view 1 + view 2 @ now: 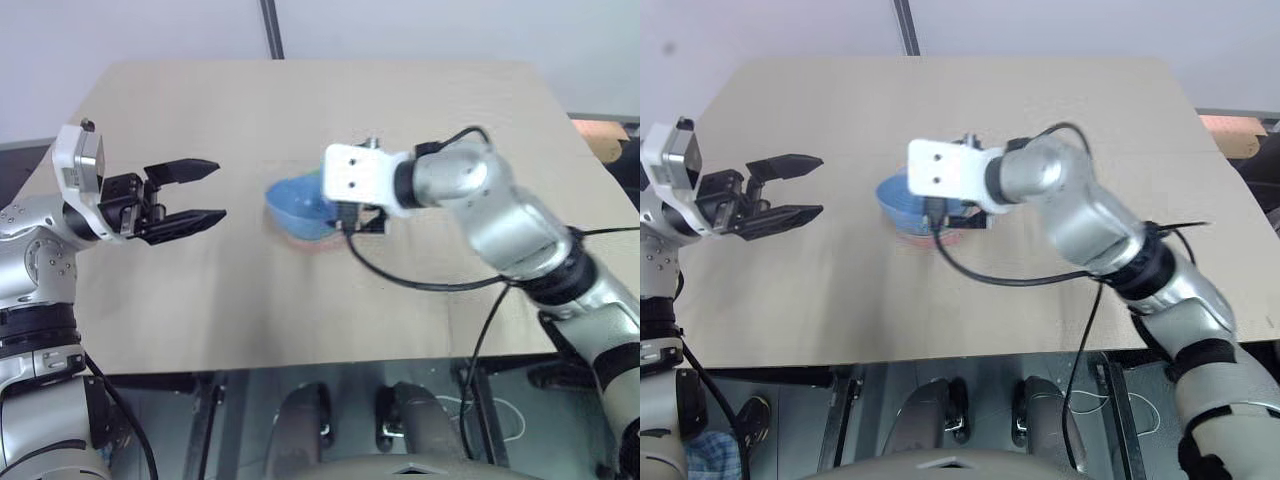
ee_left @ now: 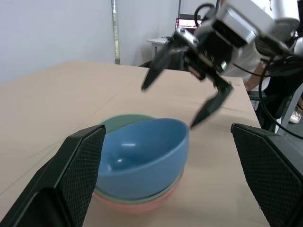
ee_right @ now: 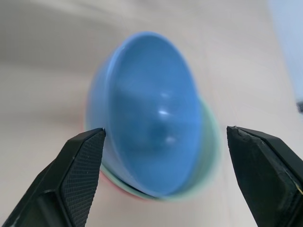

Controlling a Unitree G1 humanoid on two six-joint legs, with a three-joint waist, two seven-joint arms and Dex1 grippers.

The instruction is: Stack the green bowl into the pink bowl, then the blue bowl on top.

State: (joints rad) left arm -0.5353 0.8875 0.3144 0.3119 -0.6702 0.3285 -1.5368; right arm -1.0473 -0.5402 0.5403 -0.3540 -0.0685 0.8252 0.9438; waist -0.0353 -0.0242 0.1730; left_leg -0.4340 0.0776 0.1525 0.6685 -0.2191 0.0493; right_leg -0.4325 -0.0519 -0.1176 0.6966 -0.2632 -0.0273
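**Three bowls stacked, both tools empty**

Three bowls sit nested mid-table (image 1: 200,330): pink bowl (image 2: 142,204) at bottom, green bowl (image 2: 124,121) in it, blue bowl (image 2: 144,158) on top, tilted w/ green rim showing on one side. Right tool (image 2: 187,97) hovers just above the stack, fingers spread wide, holding nothing. Left tool (image 1: 200,192) well left of the stack, pointing right, fingers apart, empty.

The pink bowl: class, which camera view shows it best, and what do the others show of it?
The left wrist view: the pink bowl shows from the side, beneath the green bowl and blue bowl. The eye views and the right wrist view show just a pink sliver at the stack's edge.
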